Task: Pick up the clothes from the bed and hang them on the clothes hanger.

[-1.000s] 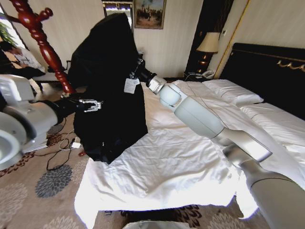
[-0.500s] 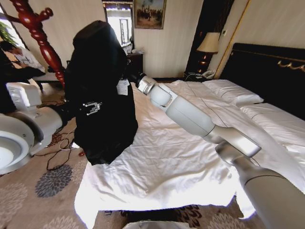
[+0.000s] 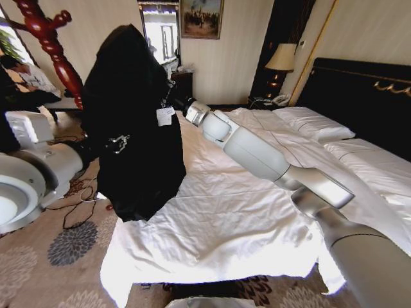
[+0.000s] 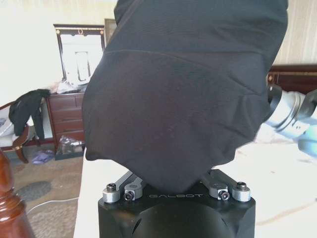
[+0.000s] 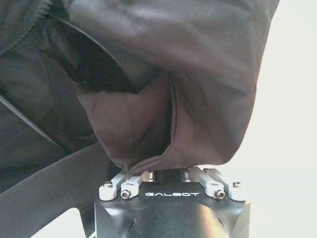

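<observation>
The clothes [image 3: 131, 122], a single large black garment, are held aloft between the two arms, the lower part still resting on the bed's edge, and close beside the clothes hanger [image 3: 48, 48], whose pegs stand above and to the robot's left of the raised fabric. The height is judged to be chosen so that the collar region, marked by a white label [image 3: 165, 116], can be brought up to peg level. The lower hem lies on the bed's near left edge.

The left gripper [image 4: 176, 186] is seen pressed together on a fold of the garment, fabric rising directly from between its fingers. The right gripper [image 5: 171, 176] is likewise closed on a bunched seam near the collar. No slack is noted at either grasp.
</observation>
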You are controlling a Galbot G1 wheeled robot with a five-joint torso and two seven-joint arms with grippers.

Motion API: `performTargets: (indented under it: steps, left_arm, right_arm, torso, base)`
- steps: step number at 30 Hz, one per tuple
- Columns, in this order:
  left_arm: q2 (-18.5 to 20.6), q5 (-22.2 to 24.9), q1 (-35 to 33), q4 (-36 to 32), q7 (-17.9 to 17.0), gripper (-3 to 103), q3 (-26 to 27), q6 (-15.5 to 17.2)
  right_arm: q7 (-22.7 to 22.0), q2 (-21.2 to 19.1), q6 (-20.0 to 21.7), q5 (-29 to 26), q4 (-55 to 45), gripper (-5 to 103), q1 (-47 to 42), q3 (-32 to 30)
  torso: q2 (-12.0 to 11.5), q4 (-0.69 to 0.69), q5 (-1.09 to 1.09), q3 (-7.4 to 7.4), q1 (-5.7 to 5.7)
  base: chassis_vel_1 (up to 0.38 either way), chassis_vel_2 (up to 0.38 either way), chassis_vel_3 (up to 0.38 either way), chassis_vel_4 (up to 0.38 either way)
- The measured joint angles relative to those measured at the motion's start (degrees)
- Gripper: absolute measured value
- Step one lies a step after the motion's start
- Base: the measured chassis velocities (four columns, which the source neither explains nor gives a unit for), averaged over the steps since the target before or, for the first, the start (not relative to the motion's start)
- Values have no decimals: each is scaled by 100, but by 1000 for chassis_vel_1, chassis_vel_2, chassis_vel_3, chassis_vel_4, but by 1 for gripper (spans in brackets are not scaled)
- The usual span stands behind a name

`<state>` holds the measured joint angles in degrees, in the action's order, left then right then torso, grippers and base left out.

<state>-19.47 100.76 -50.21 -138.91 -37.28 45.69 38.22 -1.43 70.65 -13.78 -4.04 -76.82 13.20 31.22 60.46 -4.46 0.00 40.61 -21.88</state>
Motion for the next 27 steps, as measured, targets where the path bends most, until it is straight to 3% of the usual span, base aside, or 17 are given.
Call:
performTargets:
  steps: [3,5,7,9,12,15,16,20,24,25,27]
  left_arm:
    - [-41,-23,-16,31,65,19,45,-90]
    - [-140,-91,-36,98,134,19,103,-243]
    - [-183,-113,-43,102,182,19,112,-296]
    - [-403,-150,-101,127,322,19,175,-484]
    - [-537,-171,-164,149,357,19,215,-536]
    - [-696,-199,-229,248,471,19,279,-626]
    - [-696,-199,-229,248,471,19,279,-626]
    - [-705,88,-158,419,655,19,428,-784]
    - [-712,336,-40,667,829,19,655,-915]
    - [-712,336,-40,667,829,19,655,-915]
    - [-721,342,-32,853,875,19,760,-923]
  right_arm:
    - [-18,-66,10,-115,-6,20,16,11]
    - [-45,-280,75,-321,-39,31,34,27]
    - [-42,-348,80,-350,-70,31,35,39]
    - [40,-693,76,-408,-193,47,24,90]
    - [95,-902,60,-430,-280,52,-18,111]
    - [203,-1270,45,-548,-448,69,-146,123]
    - [203,-1270,45,-548,-448,69,-146,123]
    - [555,-1655,11,-907,-592,80,-325,87]
    - [1066,-2058,-70,-1402,-716,99,-626,-65]
    - [1066,-2058,-70,-1402,-716,99,-626,-65]
    - [1152,-2273,3,-1962,-853,100,-932,-374]
  torso:
    - [0,1,0,0,0]
    - [0,0,0,0,0]
    - [0,0,0,0,0]
    - [0,-2,1,0,0]
    - [0,-3,1,0,0]
    - [0,2,0,0,0]
    - [0,2,0,0,0]
    - [0,0,1,0,0]
    - [0,0,2,0,0]
    - [0,0,2,0,0]
    - [0,0,2,0,0]
  base:
    - [0,0,0,0]
    - [0,0,0,0]
    - [0,0,0,0]
    - [0,0,0,0]
    - [0,0,0,0]
    - [0,0,0,0]
    - [0,0,0,0]
    - [0,0,0,0]
    - [0,0,0,0]
    - [0,0,0,0]
    - [0,0,0,0]
